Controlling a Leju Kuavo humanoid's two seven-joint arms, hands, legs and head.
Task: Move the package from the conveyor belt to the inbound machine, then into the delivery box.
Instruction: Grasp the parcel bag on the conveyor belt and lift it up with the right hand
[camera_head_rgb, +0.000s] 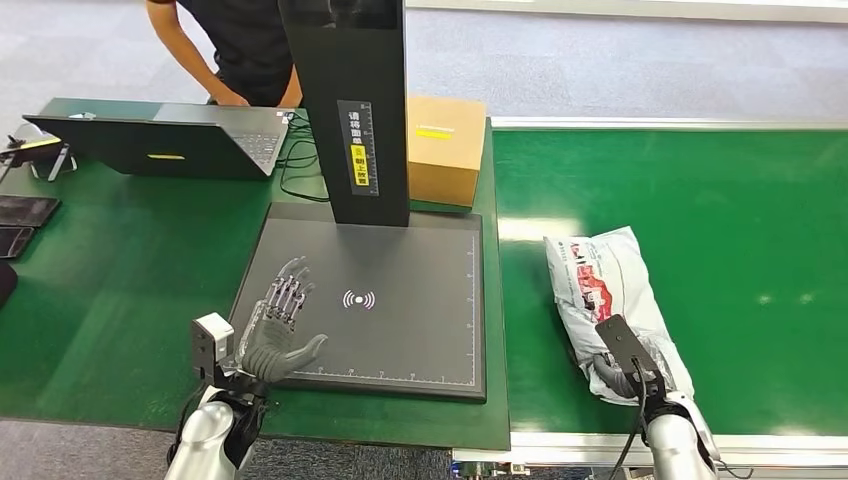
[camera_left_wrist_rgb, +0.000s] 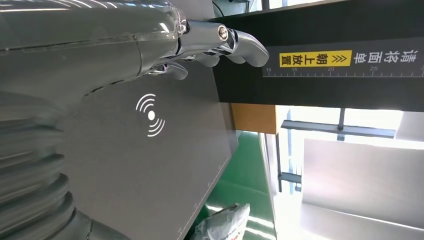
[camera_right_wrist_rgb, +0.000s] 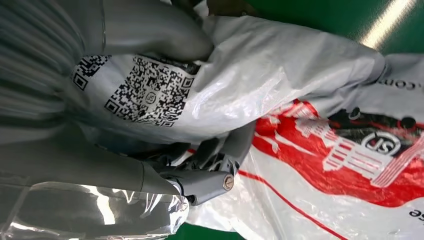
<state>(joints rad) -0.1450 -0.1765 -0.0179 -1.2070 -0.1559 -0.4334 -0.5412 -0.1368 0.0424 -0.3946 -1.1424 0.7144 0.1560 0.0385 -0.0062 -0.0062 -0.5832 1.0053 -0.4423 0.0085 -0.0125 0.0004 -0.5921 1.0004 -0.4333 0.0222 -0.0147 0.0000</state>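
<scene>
While green belt adjoins green table, grey carpet lies beyond.

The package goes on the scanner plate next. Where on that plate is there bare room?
The plate is bare from the wave symbol to its conveyor-side edge. The left hand hovers open over the near corner on the laptop's side; the black column takes the far edge. The right hand grips the package on the belt.

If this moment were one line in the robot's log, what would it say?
stage: pickup | right hand: grips package on conveyor belt | left hand: open over inbound machine
</scene>
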